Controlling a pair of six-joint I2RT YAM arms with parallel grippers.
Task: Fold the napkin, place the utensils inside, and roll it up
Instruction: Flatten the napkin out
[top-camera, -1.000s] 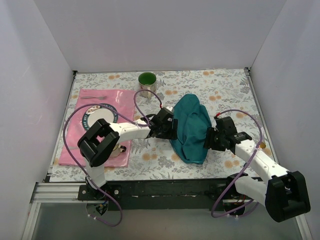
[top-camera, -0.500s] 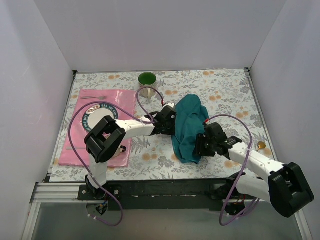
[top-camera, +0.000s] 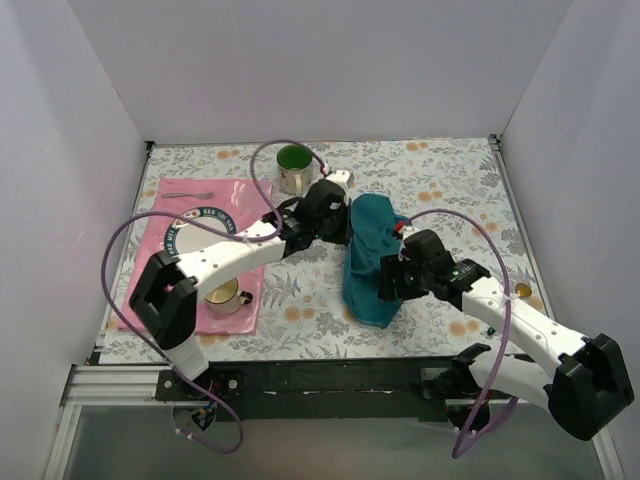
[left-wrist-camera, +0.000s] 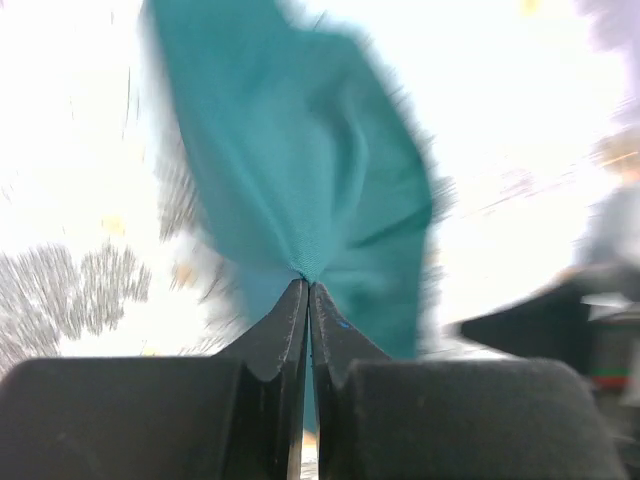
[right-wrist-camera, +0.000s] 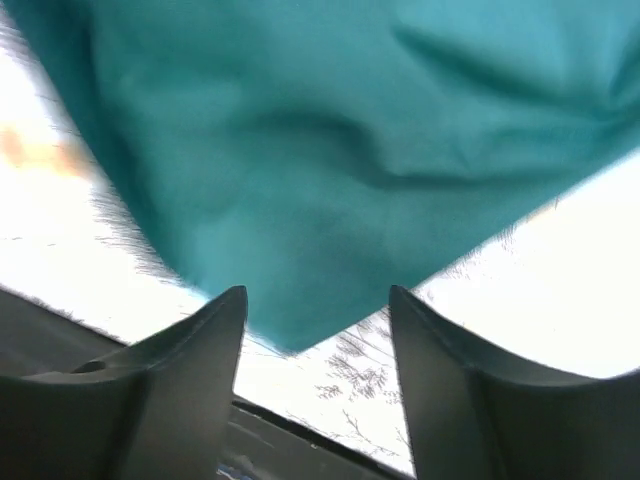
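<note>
The desk is carrying the napkin, which is lying bunched in a long heap right of centre, not yet folded. The L pincer is gripping a peak of cloth at the heap's far-left edge, jaws pressed together on it. The R pincer is standing wide and holding nothing, w/ a near corner of cloth hanging just ahead of its fingers. I'm reading the step as spreading for the fold. R should be closing on that corner before L is pulling, and both should be lifting only enough to tension the fabric, else the heap is dragging.

Around it, the pink placemat is lying at left, well apart from the cloth, carrying a plate and a cup. A green mug is standing just beyond the L arm, and its cable is looping close by, so a snag is possible. A thin utensil, probably, is lying at the mat's far edge, though it's too small to be sure.
</note>
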